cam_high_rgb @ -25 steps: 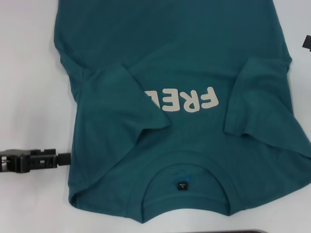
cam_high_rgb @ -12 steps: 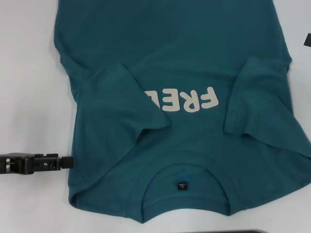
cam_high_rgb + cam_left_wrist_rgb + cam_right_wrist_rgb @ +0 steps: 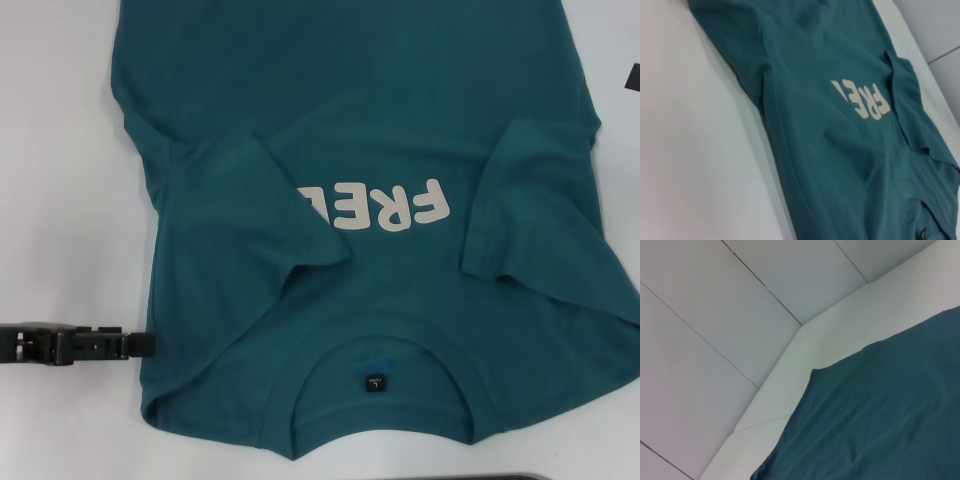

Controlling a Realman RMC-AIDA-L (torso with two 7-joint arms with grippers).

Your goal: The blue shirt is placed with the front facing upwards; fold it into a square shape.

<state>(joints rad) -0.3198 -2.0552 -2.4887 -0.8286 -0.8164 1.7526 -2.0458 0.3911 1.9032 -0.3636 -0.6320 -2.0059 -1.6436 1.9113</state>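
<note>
Front up on the white bench [image 3: 60, 150] with both sleeves folded inward, the blue shirt [image 3: 380, 120] fills the centre, and the left gripper [image 3: 143, 344] has stayed at its shoulder edge, fingers' state I cannot tell, likely about to grasp.

A: Which colours are recorded on the blue shirt [image 3: 380, 110]?
B: Dark teal-blue fabric is observed; cream lettering [image 3: 375, 207] and a black neck label [image 3: 372, 382] are noted.
A: And the table [image 3: 60, 200]?
B: Plain white is recorded.
</note>
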